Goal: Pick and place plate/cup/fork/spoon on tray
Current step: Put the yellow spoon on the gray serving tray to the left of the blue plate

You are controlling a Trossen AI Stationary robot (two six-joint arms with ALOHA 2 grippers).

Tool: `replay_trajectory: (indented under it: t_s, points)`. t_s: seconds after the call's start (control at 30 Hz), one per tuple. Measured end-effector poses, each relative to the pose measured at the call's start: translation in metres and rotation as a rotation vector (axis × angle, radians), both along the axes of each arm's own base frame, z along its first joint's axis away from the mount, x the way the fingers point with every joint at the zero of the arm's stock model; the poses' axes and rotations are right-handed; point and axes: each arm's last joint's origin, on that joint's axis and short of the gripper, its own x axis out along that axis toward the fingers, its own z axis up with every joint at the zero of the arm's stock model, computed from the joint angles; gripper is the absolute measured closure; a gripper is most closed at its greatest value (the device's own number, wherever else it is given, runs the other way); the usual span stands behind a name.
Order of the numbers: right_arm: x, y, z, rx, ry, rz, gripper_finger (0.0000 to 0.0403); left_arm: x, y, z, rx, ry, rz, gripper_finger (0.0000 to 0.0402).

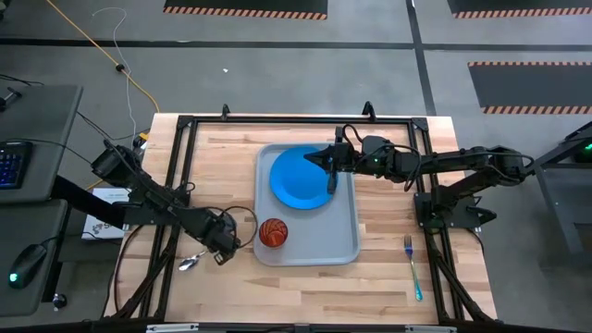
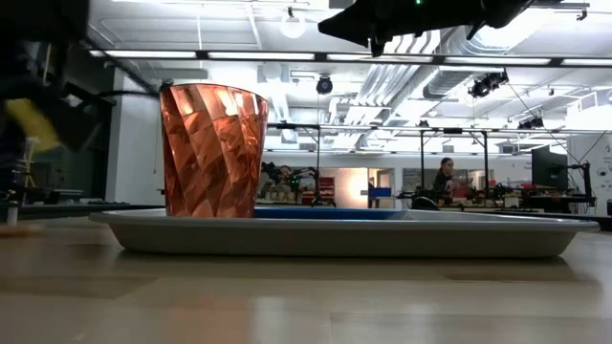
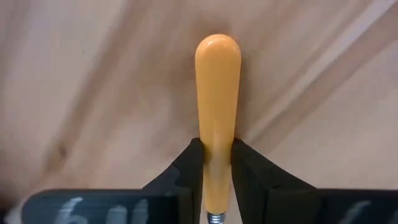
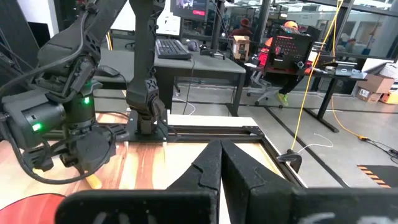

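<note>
Held just left of the tray (image 1: pixel 351 248), the spoon (image 1: pixel 191 262) has its orange handle pinched in the left gripper (image 1: pixel 222 246), bowl end pointing away from the tray. The right gripper (image 1: pixel 330 165), squeezed shut, hovers over the plate (image 1: pixel 298 177). The tray is to the spoon's right.

The left gripper (image 1: pixel 220 246) reaches low toward the table's near edge, fingers (image 3: pixel 186 171) clamped on the spoon's handle. The right gripper (image 1: pixel 330 166) hovers higher, arm outstretched, fingers (image 4: pixel 208 165) pressed together.
</note>
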Motion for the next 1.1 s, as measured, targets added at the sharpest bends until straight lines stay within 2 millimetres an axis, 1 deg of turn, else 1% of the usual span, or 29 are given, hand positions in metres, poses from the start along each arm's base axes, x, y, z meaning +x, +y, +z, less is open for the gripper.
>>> replay_trajectory:
  t_s: [0.07,0.13,0.27,0.47,0.6,0.8,0.93,1.0,1.1]
  points:
    - [0.000,0.000,0.000,0.000,0.000,0.000,0.0403,0.009,-0.002,0.008,0.004,-0.058,-0.032,0.0345]
    - [0.000,0.000,0.000,0.000,0.000,0.000,0.0403,0.015,-0.002,0.016,0.017,-0.077,-0.064,0.0347]
    - [0.000,0.000,0.000,0.000,0.000,0.000,0.0403,0.022,0.003,0.036,0.123,-0.078,-0.095,0.0350]
    - [0.000,0.000,0.000,0.000,0.000,0.000,0.0403,0.023,0.018,0.072,0.398,-0.007,-0.111,0.0350]
    - [0.000,0.000,0.000,0.000,0.001,0.000,0.0403,0.027,0.027,0.094,0.578,-0.033,-0.130,0.0349]
    - [0.000,0.000,0.000,0.000,0.001,0.000,0.0403,0.041,0.042,0.124,0.749,-0.174,-0.212,0.0348]
    - [0.000,0.000,-0.001,0.002,0.011,0.000,0.0403,0.045,0.057,0.146,0.892,-0.294,-0.207,0.0348]
    - [0.000,0.000,-0.002,0.003,0.017,0.000,0.0403,0.047,0.066,0.157,0.935,-0.366,-0.193,0.0348]
    - [0.000,0.000,-0.003,0.023,0.031,0.000,0.0403,0.051,0.078,0.175,0.948,-0.477,-0.187,0.0348]
